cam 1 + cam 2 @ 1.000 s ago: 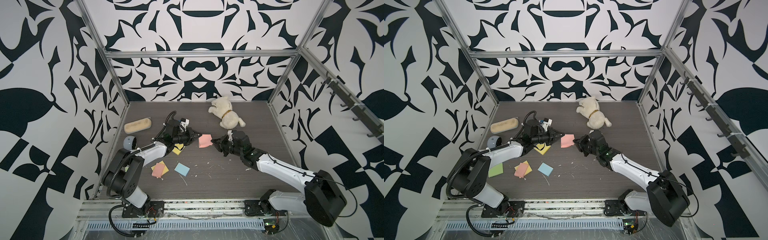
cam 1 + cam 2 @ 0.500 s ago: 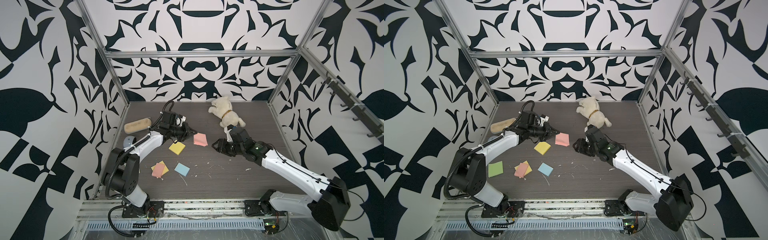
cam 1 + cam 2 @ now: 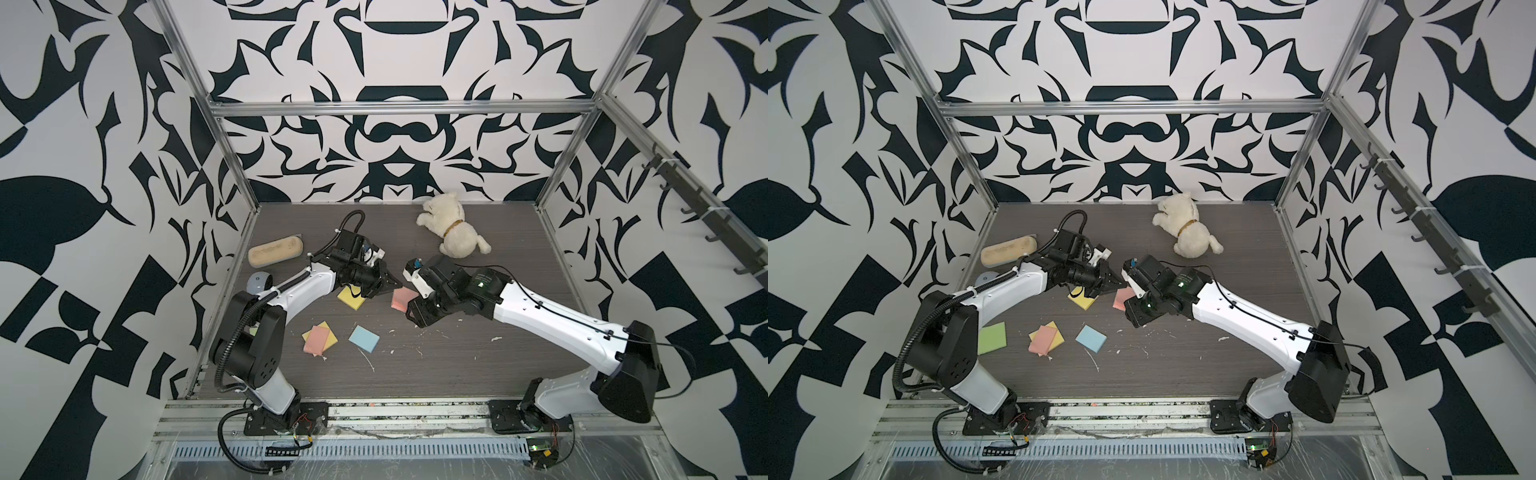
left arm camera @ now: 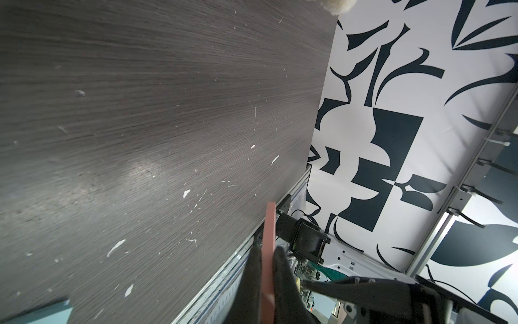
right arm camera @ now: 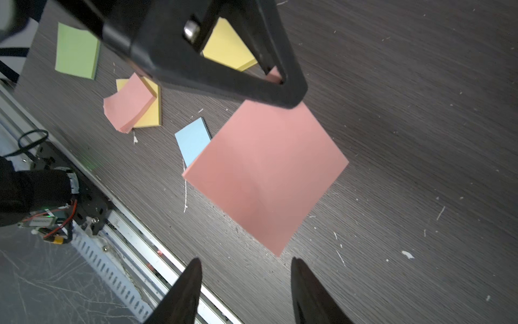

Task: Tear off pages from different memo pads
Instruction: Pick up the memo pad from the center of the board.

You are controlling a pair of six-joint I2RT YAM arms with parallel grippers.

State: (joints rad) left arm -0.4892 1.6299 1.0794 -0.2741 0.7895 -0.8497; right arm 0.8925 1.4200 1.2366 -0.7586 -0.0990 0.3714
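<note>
My left gripper (image 3: 390, 284) (image 4: 267, 252) is shut on one corner of a pink memo pad (image 3: 402, 300) (image 5: 266, 168), holding it well above the dark table. The left wrist view shows the pad (image 4: 270, 224) edge-on and thick. My right gripper (image 3: 417, 316) (image 5: 246, 262) is open beside the pad's opposite corner, with nothing between its fingers. On the table lie a yellow pad (image 3: 352, 297), a blue pad (image 3: 364, 338), a green pad (image 3: 991, 337), and a pink stack with curled pages (image 5: 127, 102) on another yellow pad (image 5: 148, 117).
A white plush dog (image 3: 453, 232) lies at the back. A tan oblong case (image 3: 275, 249) and a grey-blue round object (image 3: 258, 282) sit at the left edge. Small white scraps are scattered over the table (image 3: 478, 345). A metal rail (image 3: 374, 411) runs along the front.
My right gripper has opened and moved toward the front, close beside the pink pad. My left gripper keeps the pad and has moved it slightly toward the front.
</note>
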